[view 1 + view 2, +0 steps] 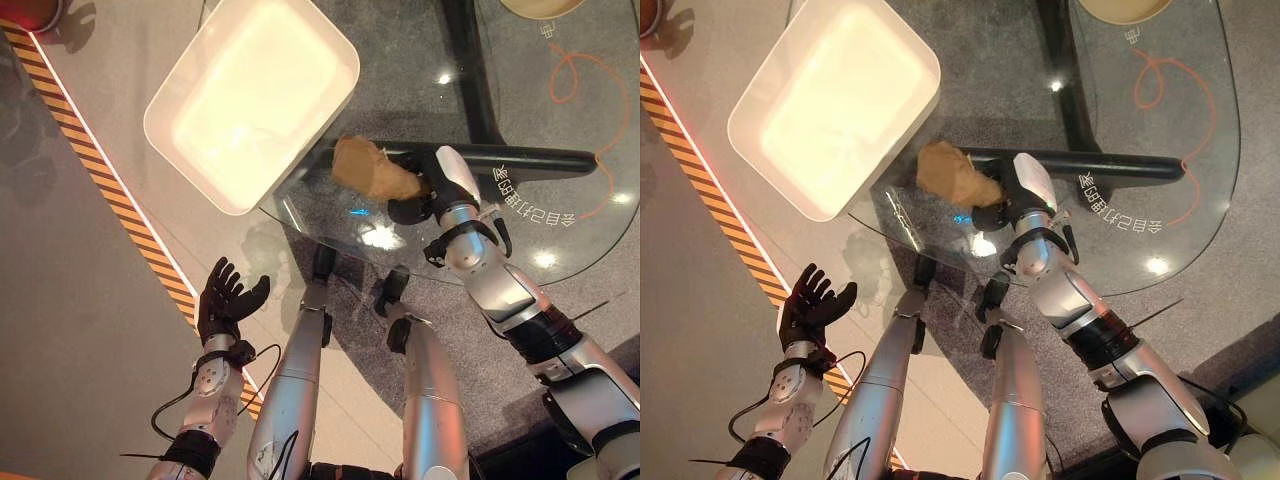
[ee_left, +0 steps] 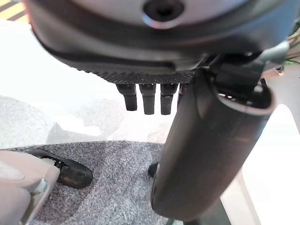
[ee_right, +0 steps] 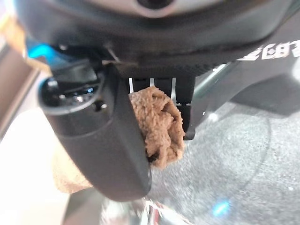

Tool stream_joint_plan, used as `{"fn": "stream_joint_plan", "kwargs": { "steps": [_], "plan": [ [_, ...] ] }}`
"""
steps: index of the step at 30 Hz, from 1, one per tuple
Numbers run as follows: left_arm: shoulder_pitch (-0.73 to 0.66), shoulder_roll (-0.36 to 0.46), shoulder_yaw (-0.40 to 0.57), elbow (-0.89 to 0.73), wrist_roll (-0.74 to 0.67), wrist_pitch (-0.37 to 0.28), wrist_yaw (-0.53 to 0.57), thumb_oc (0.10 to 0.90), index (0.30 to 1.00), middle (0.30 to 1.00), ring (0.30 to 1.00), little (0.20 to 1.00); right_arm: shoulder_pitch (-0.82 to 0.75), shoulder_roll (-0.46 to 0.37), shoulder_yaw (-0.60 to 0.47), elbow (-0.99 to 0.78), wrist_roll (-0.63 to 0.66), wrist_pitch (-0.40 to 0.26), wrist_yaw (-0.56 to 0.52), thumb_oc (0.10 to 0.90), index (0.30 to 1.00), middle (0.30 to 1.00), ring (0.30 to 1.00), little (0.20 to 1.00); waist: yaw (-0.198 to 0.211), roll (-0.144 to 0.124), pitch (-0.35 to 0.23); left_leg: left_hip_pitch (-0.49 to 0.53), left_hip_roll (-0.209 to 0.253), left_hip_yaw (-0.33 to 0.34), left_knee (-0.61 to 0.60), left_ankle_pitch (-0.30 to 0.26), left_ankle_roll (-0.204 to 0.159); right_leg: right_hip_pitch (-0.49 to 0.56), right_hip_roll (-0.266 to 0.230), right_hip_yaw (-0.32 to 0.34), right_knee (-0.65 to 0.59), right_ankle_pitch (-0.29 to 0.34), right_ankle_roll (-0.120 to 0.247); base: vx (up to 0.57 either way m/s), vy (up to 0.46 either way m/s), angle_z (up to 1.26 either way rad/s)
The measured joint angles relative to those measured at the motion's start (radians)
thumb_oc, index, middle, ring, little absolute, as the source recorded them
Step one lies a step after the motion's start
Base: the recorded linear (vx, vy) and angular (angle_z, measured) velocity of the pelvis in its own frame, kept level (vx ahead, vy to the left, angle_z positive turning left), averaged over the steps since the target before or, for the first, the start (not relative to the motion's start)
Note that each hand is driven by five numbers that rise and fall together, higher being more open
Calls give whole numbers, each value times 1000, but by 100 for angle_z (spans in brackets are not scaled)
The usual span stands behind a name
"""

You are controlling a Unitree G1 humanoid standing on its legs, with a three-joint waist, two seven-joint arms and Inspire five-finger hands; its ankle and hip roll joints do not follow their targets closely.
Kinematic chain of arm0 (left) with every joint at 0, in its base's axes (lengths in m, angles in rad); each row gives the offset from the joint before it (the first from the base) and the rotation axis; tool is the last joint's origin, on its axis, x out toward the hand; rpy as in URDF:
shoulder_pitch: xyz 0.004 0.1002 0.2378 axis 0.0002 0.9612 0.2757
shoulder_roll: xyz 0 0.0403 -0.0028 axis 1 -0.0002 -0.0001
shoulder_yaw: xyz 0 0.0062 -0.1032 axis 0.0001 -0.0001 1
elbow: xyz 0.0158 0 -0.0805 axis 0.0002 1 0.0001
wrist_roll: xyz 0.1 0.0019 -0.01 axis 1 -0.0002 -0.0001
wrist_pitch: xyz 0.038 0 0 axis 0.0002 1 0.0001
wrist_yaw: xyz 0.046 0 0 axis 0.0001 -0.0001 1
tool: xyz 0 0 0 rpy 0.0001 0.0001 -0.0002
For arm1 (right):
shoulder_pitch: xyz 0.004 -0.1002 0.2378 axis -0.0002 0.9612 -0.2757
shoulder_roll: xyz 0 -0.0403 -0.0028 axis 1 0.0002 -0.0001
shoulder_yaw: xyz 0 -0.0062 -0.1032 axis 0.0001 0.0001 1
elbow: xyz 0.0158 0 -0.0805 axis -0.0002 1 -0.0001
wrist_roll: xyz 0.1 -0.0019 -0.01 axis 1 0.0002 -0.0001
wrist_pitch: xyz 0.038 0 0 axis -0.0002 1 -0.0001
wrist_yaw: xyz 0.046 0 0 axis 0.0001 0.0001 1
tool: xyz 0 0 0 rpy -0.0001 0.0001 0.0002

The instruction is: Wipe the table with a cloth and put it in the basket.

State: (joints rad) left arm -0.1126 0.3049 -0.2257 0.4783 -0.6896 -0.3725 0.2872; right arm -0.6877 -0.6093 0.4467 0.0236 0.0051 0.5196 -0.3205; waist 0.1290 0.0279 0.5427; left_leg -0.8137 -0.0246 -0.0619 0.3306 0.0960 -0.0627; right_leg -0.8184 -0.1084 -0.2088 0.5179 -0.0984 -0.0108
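Observation:
A crumpled tan cloth (image 1: pixel 372 170) is held above the glass table (image 1: pixel 560 240) near its left edge, and my right hand (image 1: pixel 425 198) is shut on it. In the right wrist view the thumb (image 3: pixel 108 136) and fingers pinch the bunched cloth (image 3: pixel 159 126). A white rectangular basket (image 1: pixel 252 95) stands on the left part of the table, a short way from the cloth. My left hand (image 1: pixel 225 300) hangs low at the left over the floor, open with its fingers spread and nothing in it.
A black bar (image 1: pixel 500 158) of the table's frame runs under the glass behind my right hand. A yellow-black striped line (image 1: pixel 110 190) crosses the floor at the left. An orange line loops across the right part of the table.

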Motion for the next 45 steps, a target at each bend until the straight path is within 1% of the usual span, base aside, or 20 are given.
{"fn": "stream_joint_plan", "kwargs": {
  "steps": [2, 6, 7, 9, 11, 12, 14, 16, 18, 22, 26, 29, 32, 36, 42, 45],
  "plan": [
    [0, 2, -8, -11, 0, 1, -2, 800, 900, 900, 900, 900, 36, 0, -29, -20, 37, -39, -37, 100, 300, 300, 300, 200, -5, 0, 0, 9, 0, 1, 0, -1, 2, 10, 1, 2, 0, 2, 2, 0, 0, 0],
    [2, 17, -39, -20, 0, 3, -18, 800, 900, 900, 900, 900, 75, 0, -47, -61, 98, -85, -56, 100, 300, 300, 300, 200, -16, -1, 1, 26, 0, 12, 0, -6, 9, 23, 2, 13, -1, 3, 3, -3, 17, -6],
    [4, 17, -40, -20, -2, 3, -26, 800, 900, 900, 900, 900, 88, 0, -50, -85, 155, -119, -56, 100, 300, 300, 300, 200, -25, -1, 1, 34, 0, 23, 0, -8, 13, 26, 2, 24, -1, 4, 6, -3, 21, -14],
    [4, 19, -37, -20, -4, 3, -39, 800, 900, 900, 900, 900, 116, 4, -51, -116, 214, -175, -55, 100, 300, 300, 300, 200, -37, -1, 1, 41, -1, 27, 0, -10, 15, 32, 2, 30, -1, 5, 7, -1, 17, -8],
    [4, 19, -38, -22, -9, 3, -53, 800, 900, 900, 900, 900, 135, 13, -51, -129, 263, -217, -46, 100, 300, 300, 300, 200, -47, -1, 1, 49, -1, 27, 0, -11, 15, 41, 2, 29, -3, 4, 8, 0, 0, 0],
    [5, 20, -39, -24, -41, 4, -85, 800, 900, 900, 900, 900, 148, 17, -51, -134, 298, -252, -33, 100, 300, 300, 300, 200, -49, -1, 1, 54, -1, 28, 0, -11, 15, 45, 2, 30, -3, 4, 8, 0, 0, 0],
    [5, 20, -43, -35, -95, 4, -132, 800, 900, 900, 900, 900, 163, 17, -51, -135, 341, -298, -6, 100, 300, 300, 300, 200, -50, -1, 1, 58, -1, 30, 0, -12, 18, 48, 2, 32, -3, 4, 8, 0, 0, 0],
    [7, 22, -52, -85, -179, 10, -188, 800, 900, 900, 900, 900, 179, 17, -51, -143, 382, -343, 37, 100, 300, 300, 300, 200, -52, -1, 1, 60, -1, 33, 0, -15, 20, 48, 2, 36, -3, 4, 8, -3, 2, -2],
    [6, 39, -76, -165, -231, 23, -214, 800, 900, 900, 900, 900, 193, 17, -51, -154, 398, -370, 74, 100, 300, 300, 300, 200, -53, -2, 1, 61, -1, 34, 1, -16, 17, 48, 2, 37, -3, 3, 10, 0, 0, 0],
    [-1, 55, -92, -312, -278, 23, -281, 800, 900, 900, 900, 900, 205, 17, -48, -166, 400, -416, 157, 100, 300, 300, 300, 200, -60, -2, 1, 63, 0, 42, 2, -16, 24, 48, 3, 46, 1, 2, 16, -4, -6, -4],
    [-20, 63, -97, -381, -345, 22, -332, 800, 900, 900, 900, 900, 207, 17, -48, -168, 398, -443, 201, 100, 300, 300, 300, 200, -77, -2, 1, 63, -1, 46, 2, -19, 28, 48, 2, 49, -1, 5, 14, -4, -5, -1],
    [-31, 62, -103, -407, -401, 24, -376, 800, 900, 900, 900, 900, 211, 17, -48, -168, 389, -448, 208, 100, 300, 300, 300, 200, -80, -2, 1, 63, 0, 51, 2, -20, 28, 47, 3, 53, -3, 5, 15, -5, -6, -2],
    [-36, 55, -108, -462, -506, 42, -442, 800, 900, 900, 900, 900, 229, 17, -49, -168, 386, -456, 208, 100, 300, 300, 300, 200, -80, -2, 1, 62, 0, 52, 0, -21, 29, 46, 4, 54, -9, 5, 15, 0, 0, 0],
    [-39, 46, -108, -517, -594, 54, -509, 800, 900, 900, 900, 900, 252, 18, -48, -168, 366, -457, 212, 100, 300, 300, 300, 200, -83, -4, 2, 60, 0, 55, -3, -22, 30, 47, 4, 56, -17, 6, 18, 0, 0, 0],
    [-45, 46, -108, -538, -595, 74, -511, 800, 900, 900, 900, 900, 255, 20, -48, -168, 340, -457, 252, 100, 300, 300, 300, 200, -98, -6, 3, 59, -1, 55, -6, -24, 32, 46, 4, 56, -21, 4, 21, 0, 0, 0],
    [-45, 46, -108, -538, -595, 75, -511, 800, 900, 900, 900, 900, 254, 18, -48, -168, 306, -457, 263, 100, 300, 300, 300, 200, -104, -6, 4, 59, -1, 55, -12, -24, 32, 46, 4, 56, -25, 4, 21, 0, 0, 0]
  ]
}}
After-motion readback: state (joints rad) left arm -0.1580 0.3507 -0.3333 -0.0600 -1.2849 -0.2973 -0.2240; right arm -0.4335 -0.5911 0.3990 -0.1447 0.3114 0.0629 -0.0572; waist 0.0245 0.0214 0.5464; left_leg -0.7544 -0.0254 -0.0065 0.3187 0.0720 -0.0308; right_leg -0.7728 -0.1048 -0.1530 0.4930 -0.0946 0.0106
